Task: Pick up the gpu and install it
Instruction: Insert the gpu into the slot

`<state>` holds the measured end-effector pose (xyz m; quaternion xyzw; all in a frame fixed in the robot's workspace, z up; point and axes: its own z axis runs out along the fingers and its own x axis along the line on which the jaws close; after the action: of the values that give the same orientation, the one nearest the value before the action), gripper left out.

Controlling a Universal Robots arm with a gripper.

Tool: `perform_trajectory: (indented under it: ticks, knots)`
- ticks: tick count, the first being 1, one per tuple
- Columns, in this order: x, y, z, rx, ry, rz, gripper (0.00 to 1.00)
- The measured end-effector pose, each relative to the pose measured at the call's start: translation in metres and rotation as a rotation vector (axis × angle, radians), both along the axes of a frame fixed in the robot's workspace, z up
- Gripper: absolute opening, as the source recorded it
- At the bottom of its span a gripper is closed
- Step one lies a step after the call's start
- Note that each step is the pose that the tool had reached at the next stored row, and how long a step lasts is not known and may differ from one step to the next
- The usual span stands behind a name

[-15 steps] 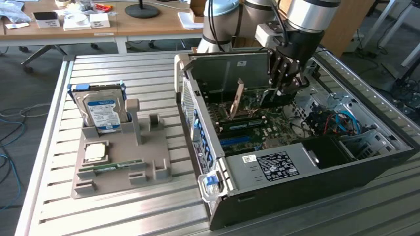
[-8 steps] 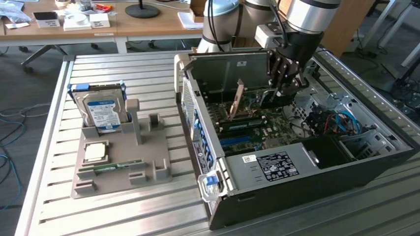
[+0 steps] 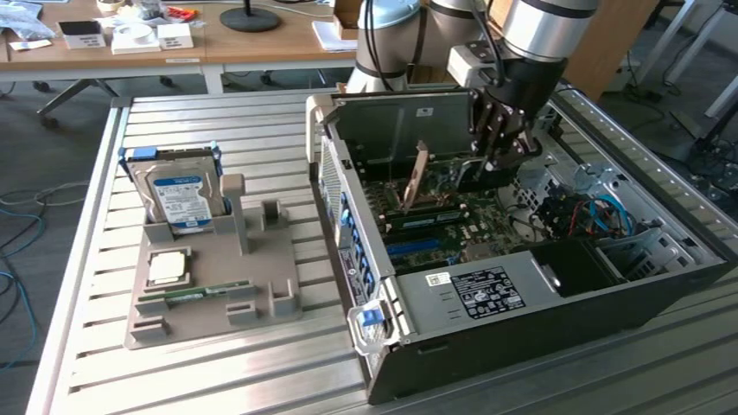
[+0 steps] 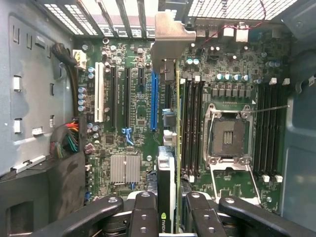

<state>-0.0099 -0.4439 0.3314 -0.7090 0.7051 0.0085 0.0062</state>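
The gpu [image 4: 170, 163] is seen edge-on as a thin dark card with a pale metal bracket [image 4: 170, 34] at its far end. My gripper [image 4: 170, 200] is shut on it, with black fingers [image 4: 144, 210] pressing on both faces. The card hangs upright over the green motherboard [image 4: 138, 106], between the blue slot [image 4: 154, 98] and the memory slots [image 4: 191, 128]. Whether its edge touches a slot I cannot tell. In the exterior view my gripper [image 3: 493, 169] reaches down into the open computer case [image 3: 381, 259], holding the gpu [image 3: 424, 173] above the motherboard [image 3: 444, 233].
A grey fixture [image 3: 259, 298] on the slatted table at the exterior view's left holds a hard drive [image 3: 179, 197], a CPU chip [image 3: 168, 266] and a green memory stick [image 3: 196, 295]. Case walls, the open CPU socket [image 4: 227, 136] and cable bundles [image 4: 66, 140] surround the card.
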Motion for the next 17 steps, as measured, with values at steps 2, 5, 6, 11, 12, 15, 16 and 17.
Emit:
perform_trajectory:
  ticks: [2, 5, 6, 11, 12, 15, 16, 17]
  knots:
    - [0.000, 0.0000, -0.0022, 0.0000, 0.0000, 0.000, 0.27]
    - [0.000, 0.0000, -0.0053, -0.0001, 0.0000, 0.000, 0.27]
    - [0.000, 0.0000, -0.0064, -0.0001, 0.0000, 0.000, 0.27]
    - [0.000, 0.0000, -0.0120, -0.0001, 0.0000, 0.000, 0.27]
    - [0.000, 0.0000, -0.0133, -0.0002, 0.0001, 0.000, 0.27]
    - [0.000, 0.0000, -0.0168, -0.0001, -0.0001, 0.000, 0.27]
    - [0.000, 0.0000, -0.0177, -0.0001, -0.0001, 0.000, 0.27]
    - [0.000, 0.0000, -0.0185, -0.0001, 0.0000, 0.000, 0.27]
